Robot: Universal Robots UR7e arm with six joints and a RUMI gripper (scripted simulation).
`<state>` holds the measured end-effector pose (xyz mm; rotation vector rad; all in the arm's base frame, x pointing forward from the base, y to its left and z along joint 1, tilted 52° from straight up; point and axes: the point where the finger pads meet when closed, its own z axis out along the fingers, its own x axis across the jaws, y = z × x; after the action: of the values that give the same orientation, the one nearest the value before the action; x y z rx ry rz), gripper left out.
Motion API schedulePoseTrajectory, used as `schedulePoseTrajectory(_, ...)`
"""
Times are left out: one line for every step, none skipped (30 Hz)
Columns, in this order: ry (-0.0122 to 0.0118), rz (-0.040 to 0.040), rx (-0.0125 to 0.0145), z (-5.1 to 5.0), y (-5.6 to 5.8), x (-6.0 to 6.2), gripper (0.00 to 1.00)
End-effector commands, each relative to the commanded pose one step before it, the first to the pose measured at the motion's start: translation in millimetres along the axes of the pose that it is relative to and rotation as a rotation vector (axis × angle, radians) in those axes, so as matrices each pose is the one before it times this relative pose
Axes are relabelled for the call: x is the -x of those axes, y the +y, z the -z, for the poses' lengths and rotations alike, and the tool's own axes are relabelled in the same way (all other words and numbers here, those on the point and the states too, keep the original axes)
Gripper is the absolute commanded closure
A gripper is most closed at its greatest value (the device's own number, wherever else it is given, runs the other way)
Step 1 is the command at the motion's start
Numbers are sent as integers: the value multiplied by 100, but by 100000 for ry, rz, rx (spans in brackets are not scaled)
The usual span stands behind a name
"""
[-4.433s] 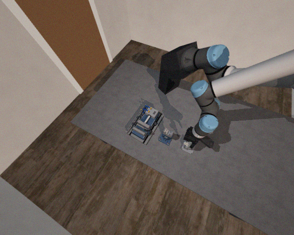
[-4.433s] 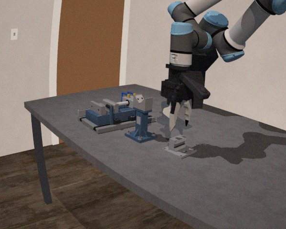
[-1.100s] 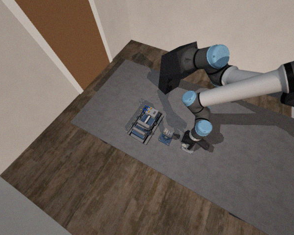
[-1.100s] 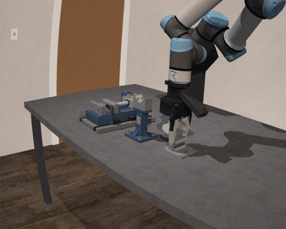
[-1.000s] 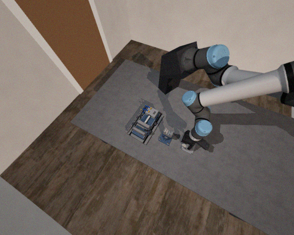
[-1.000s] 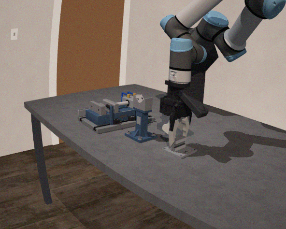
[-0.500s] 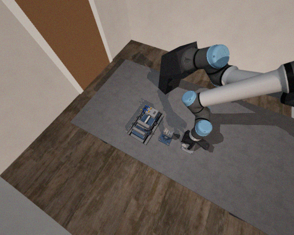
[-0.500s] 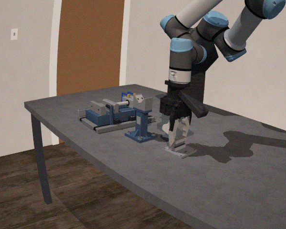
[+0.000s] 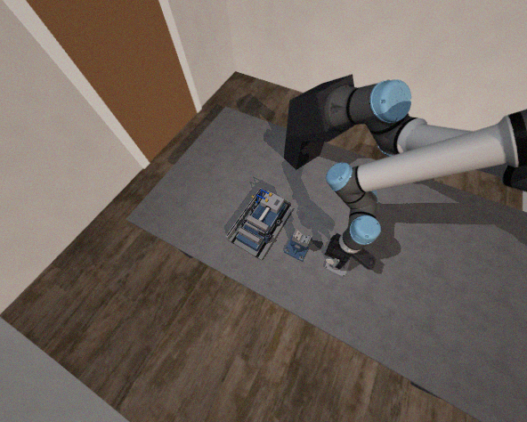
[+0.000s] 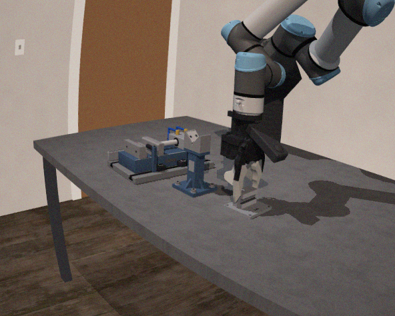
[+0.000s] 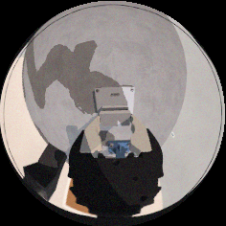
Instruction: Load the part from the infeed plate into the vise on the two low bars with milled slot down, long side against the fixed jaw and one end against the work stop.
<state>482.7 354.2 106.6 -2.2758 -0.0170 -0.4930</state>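
The part, a small grey block, sits on the light infeed plate on the table. My gripper points straight down over the plate and is shut on the part, with a finger on each side. The part rests low on the plate. I cannot tell which way its slot faces. The blue vise stands open to the left, with its air cylinder at the far end. The blue V-block stands between the vise and the plate.
The arm's dark base mount stands at the back of the grey table. The table's front edge runs close below the plate in the exterior view. A brown door is in the wall behind.
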Motion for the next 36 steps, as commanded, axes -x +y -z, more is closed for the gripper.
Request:
schedulePoseTrajectory(82, 42, -14, 188, -14, -34, 100)
schedulePoseTrajectory(0, 0, 0, 57, 0, 0, 100)
schedulePoseTrajectory(0, 0, 0, 66, 0, 0, 100)
schedulePoseTrajectory(0, 0, 0, 75, 0, 0, 100)
schedulePoseTrajectory(0, 0, -1, 85, 0, 1, 100)
schedulePoseTrajectory(0, 0, 1, 95, 0, 0, 100)
schedulePoseTrajectory(0, 0, 0, 105, 0, 0, 100)
schedulePoseTrajectory(0, 0, 0, 0, 0, 0, 100)
schedulePoseTrajectory(0, 0, 0, 0, 0, 0, 100)
schedulePoseTrajectory(0, 0, 0, 116, 0, 0, 100)
schedulePoseTrajectory(0, 0, -1, 126, 0, 1, 100)
schedulePoseTrajectory(0, 0, 0, 137, 0, 0, 100)
schedulePoseTrajectory(0, 0, 1, 148, 0, 0, 100)
schedulePoseTrajectory(0, 0, 0, 158, 0, 1, 100)
schedulePoseTrajectory(0, 0, 0, 169, 0, 1, 100)
schedulePoseTrajectory(-1, 0, 1, 180, 0, -1, 100)
schedulePoseTrajectory(0, 0, -1, 191, 0, 1, 100)
schedulePoseTrajectory(0, 0, 0, 201, 0, 0, 100)
schedulePoseTrajectory(0, 0, 0, 211, 0, 0, 100)
schedulePoseTrajectory(0, 0, -1, 221, 0, 1, 100)
schedulePoseTrajectory(-1, 0, 1, 231, 0, 0, 100)
schedulePoseTrajectory(1, 0, -1, 241, 0, 1, 100)
schedulePoseTrajectory(-1, 0, 1, 251, 0, -1, 100)
schedulePoseTrajectory(1, 0, -1, 260, 0, 1, 100)
schedulePoseTrajectory(0, 0, 0, 0, 0, 0, 100)
schedulePoseTrajectory(0, 0, 0, 0, 0, 0, 100)
schedulePoseTrajectory(-1, 0, 1, 269, 0, 0, 100)
schedulePoseTrajectory(0, 0, 0, 277, 0, 1, 100)
schedulePoseTrajectory(0, 0, 0, 286, 0, 0, 100)
schedulePoseTrajectory(0, 0, 0, 294, 0, 0, 100)
schedulePoseTrajectory(1, 0, -1, 301, 0, 2, 100)
schedulePoseTrajectory(-1, 0, 1, 309, 0, -1, 100)
schedulePoseTrajectory(0, 0, 0, 316, 0, 1, 100)
schedulePoseTrajectory(0, 0, 0, 323, 0, 1, 100)
schedulePoseTrajectory(-1, 0, 1, 330, 0, 0, 100)
schedulePoseTrajectory(0, 0, 0, 335, 0, 1, 100)
